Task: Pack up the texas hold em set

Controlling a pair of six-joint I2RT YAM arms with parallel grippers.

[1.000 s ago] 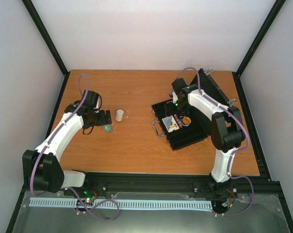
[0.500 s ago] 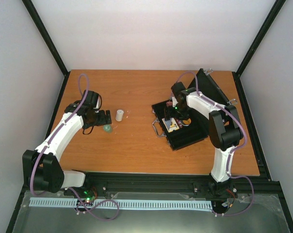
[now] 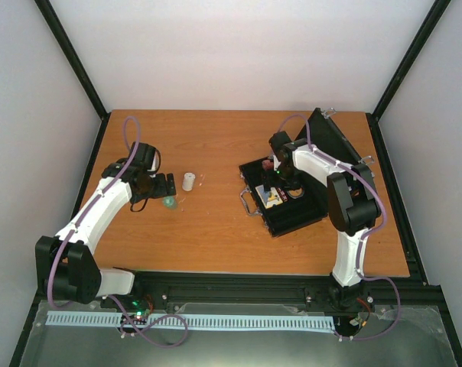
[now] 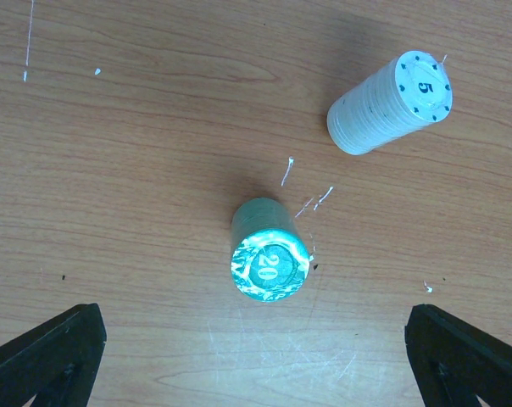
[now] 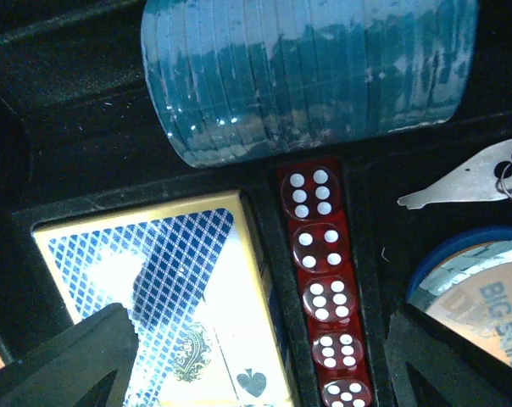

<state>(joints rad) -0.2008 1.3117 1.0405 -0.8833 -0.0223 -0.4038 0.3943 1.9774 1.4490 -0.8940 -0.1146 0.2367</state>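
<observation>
Top view: the black case lies open near the tabletop's right edge, with the right gripper inside it.

Left wrist: the left gripper is wide and empty over the upright teal stack, probably the next pick, which calls for a descent and a squeeze.

Right wrist: the jaws are parted and empty. The blue stack lies on its side, long axis across the tray.

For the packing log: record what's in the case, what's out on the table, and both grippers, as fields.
Case: open, lid raised
In case: blue chip stack on its side, red dice in a row, card deck, key
On table: teal chip stack and white chip stack, standing apart
Left gripper: open, over teal chip stack, empty
Right gripper: open, over case interior, empty
</observation>
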